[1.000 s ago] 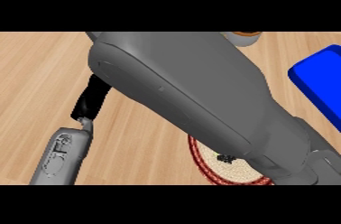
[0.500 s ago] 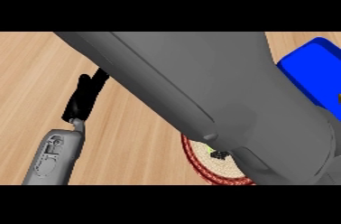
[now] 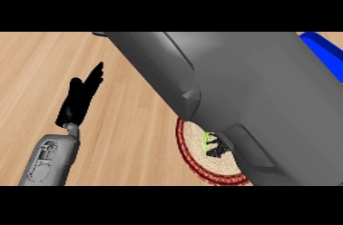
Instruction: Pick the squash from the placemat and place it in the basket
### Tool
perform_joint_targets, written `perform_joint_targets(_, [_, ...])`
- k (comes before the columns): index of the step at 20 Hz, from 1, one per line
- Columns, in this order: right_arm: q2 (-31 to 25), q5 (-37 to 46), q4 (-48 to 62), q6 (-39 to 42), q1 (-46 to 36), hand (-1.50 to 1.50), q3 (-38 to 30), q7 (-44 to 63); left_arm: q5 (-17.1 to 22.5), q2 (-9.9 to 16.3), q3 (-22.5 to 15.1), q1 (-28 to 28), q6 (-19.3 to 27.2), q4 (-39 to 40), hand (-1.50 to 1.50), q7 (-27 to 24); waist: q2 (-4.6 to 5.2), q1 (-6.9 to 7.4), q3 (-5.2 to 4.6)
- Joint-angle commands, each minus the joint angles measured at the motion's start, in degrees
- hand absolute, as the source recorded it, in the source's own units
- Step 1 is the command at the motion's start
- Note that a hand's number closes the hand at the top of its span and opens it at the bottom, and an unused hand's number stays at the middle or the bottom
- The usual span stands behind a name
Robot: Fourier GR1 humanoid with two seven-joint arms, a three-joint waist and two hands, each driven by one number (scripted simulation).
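Grey forearm hides most; at five o'clock a green sliver shows, part of the print on the placemat (image 3: 191, 151). Left hand (image 3: 81, 95) rests straight-fingered at nine o'clock. Basket unseen; placing remains.

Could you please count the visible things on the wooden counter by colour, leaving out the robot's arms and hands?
Red-rimmed beige: 1, the round woven placemat
Blue: 1, the blue object at the upper right edge
Total: 2
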Motion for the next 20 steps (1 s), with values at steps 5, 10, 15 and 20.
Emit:
perform_joint_targets(5, [-1.4, -0.3, 6.9, 1.7, -0.4, 1.5, -2.3, -3.1, -0.2, 0.5, 0.4, 2.3, 0.5, -2.2, 0.0, 0.3, -0.17, -1.68, 0.25])
perform_joint_targets(10, [-1.6, -1.1, 6.2, -1.2, 3.1, 1.5, -3.8, -9.0, 0.5, 1.5, 2.3, 2.9, 0.4, -0.7, 0.0, -1.7, -0.25, -2.72, 0.31])
perform_joint_targets(15, [-1.4, 0.5, 9.1, -3.7, 7.2, 1.5, -3.1, -11.5, -0.2, 0.0, 0.5, 1.7, 1.0, -3.5, 0.0, 2.0, 0.13, -1.94, 0.3])
perform_joint_targets(20, [1.3, -2.1, 8.6, -8.0, 11.4, 1.5, -5.9, -11.5, -0.1, 0.0, 0.9, 1.8, 0.9, -1.8, 0.0, 0.5, 0.1, -2.14, 0.3])
